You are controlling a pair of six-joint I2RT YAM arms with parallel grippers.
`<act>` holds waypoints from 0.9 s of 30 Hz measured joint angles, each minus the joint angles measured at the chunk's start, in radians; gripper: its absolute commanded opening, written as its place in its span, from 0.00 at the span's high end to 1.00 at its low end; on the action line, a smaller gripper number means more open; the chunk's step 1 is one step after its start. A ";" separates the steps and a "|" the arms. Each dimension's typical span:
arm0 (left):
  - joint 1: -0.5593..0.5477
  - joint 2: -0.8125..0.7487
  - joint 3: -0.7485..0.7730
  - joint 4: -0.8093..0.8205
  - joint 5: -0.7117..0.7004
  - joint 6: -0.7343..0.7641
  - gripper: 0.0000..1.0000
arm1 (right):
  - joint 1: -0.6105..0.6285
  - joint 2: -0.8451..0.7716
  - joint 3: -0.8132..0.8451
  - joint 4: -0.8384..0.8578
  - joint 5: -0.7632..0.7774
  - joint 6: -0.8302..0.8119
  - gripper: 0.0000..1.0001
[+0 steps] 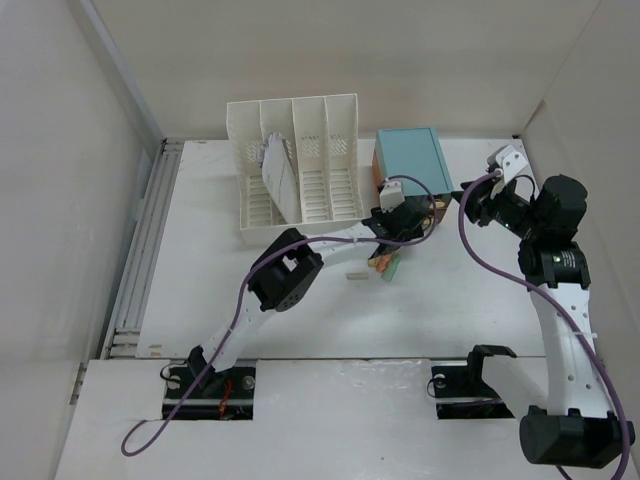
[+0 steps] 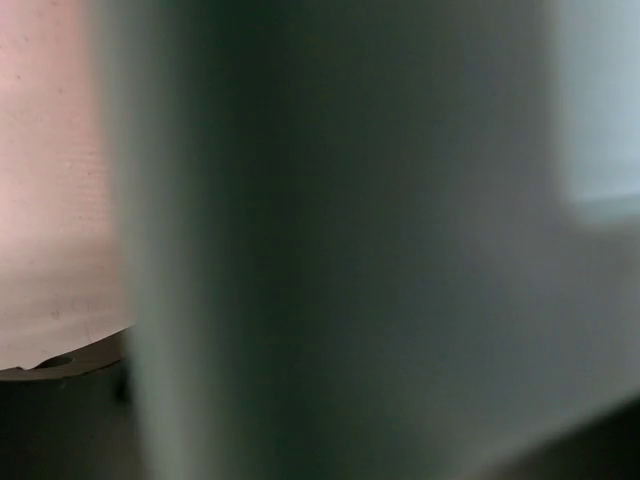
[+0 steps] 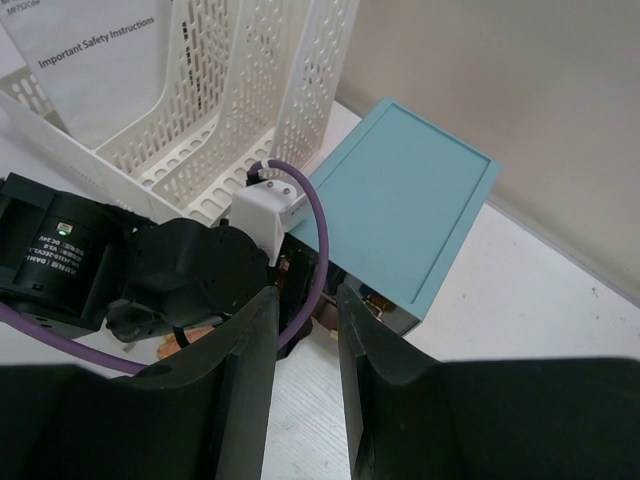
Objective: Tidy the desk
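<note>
The desk is a white tabletop with a grey rail along its left edge. My left gripper is pressed up to the front of the teal drawer box, and its fingers are hidden there. In the left wrist view a blurred grey-green surface fills the frame, and the jaws do not show. My right gripper hovers above the desk to the right of the box. It points at the left wrist, with a gap between its fingers and nothing in them. In the top view the right gripper is at the back right.
A white slotted file rack stands at the back left of the box, with a safety booklet in one slot. Small orange and green items and a small white piece lie in front of the left gripper. Walls close in the back and sides.
</note>
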 measured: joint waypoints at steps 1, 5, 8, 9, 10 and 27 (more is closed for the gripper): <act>0.002 0.000 -0.003 0.000 0.006 -0.005 0.39 | -0.003 0.000 0.000 0.000 -0.001 -0.001 0.65; 0.006 0.000 -0.005 0.004 0.023 -0.020 0.39 | -0.009 0.000 0.000 0.000 -0.001 -0.001 0.65; 0.010 0.000 -0.004 0.005 0.027 -0.021 0.39 | -0.009 0.000 0.000 0.000 -0.002 -0.001 0.65; 0.010 0.000 -0.003 0.005 0.027 -0.021 0.39 | -0.009 0.000 0.000 0.000 -0.002 -0.001 0.65; 0.010 0.000 0.000 0.003 0.026 -0.021 0.41 | -0.010 0.000 0.000 0.000 -0.003 -0.001 0.65; 0.010 0.006 0.034 -0.011 0.011 -0.005 0.59 | -0.017 -0.008 0.000 0.000 -0.008 -0.001 0.65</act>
